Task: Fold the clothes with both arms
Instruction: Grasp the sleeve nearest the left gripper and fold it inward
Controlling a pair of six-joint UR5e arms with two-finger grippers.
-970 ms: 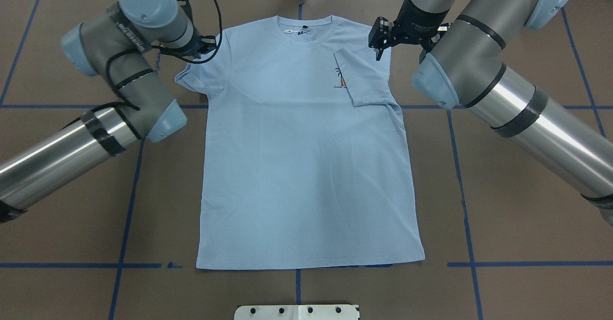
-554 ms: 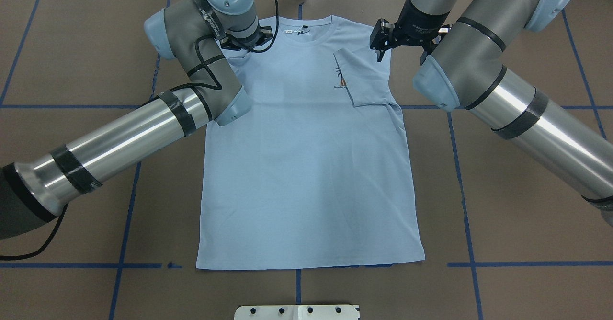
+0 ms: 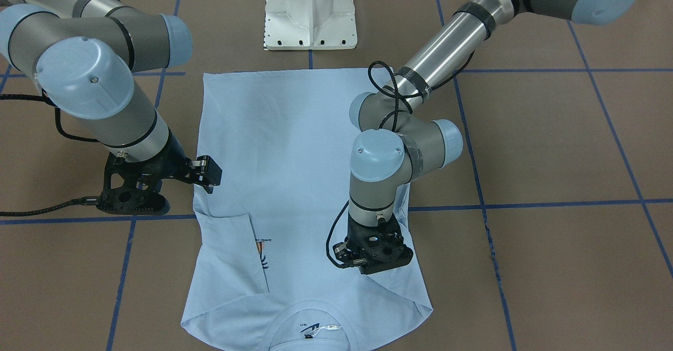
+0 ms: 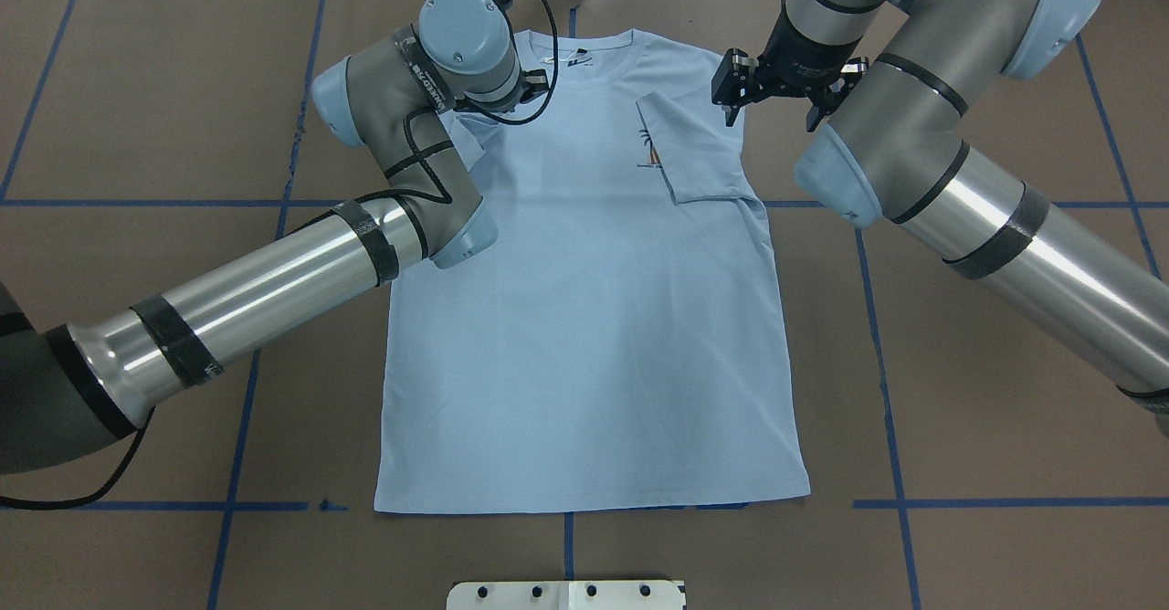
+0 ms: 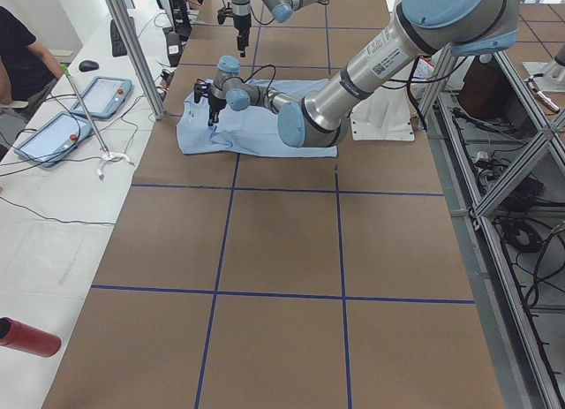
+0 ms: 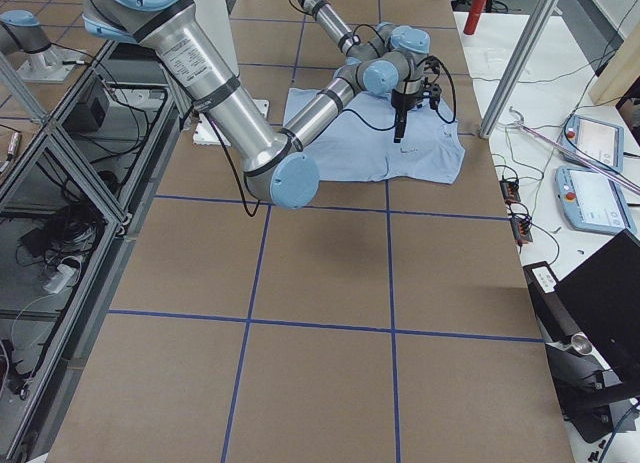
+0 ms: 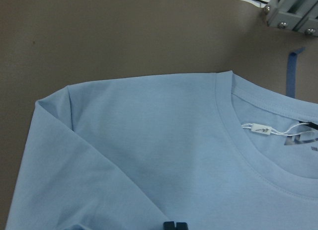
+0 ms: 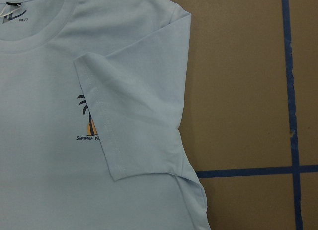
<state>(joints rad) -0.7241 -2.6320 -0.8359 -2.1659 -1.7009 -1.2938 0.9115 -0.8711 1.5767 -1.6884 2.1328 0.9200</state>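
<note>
Swung the left claw (image 7: 175,225) inward, clamped on the left sleeve (image 4: 464,146), across the shirt (image 4: 584,318) lying flat on the tabletop (image 4: 959,363). Left the right claw (image 3: 206,172) gaping beside the folded right sleeve (image 4: 699,158). Means both sleeves nearly tucked.

Place: robotics lab. Evidence: my left arm (image 4: 274,272) and right arm (image 4: 1023,226), jointed metal; white pedestal (image 3: 310,9) at the edge of the table (image 4: 1005,363); blue tape (image 4: 1005,503) grid across its brown top; aluminium post (image 5: 134,47) alongside; teach pendants (image 5: 53,137) and cables (image 6: 512,188) on the white side bench (image 5: 44,250); one person (image 5: 22,56) beside it.
</note>
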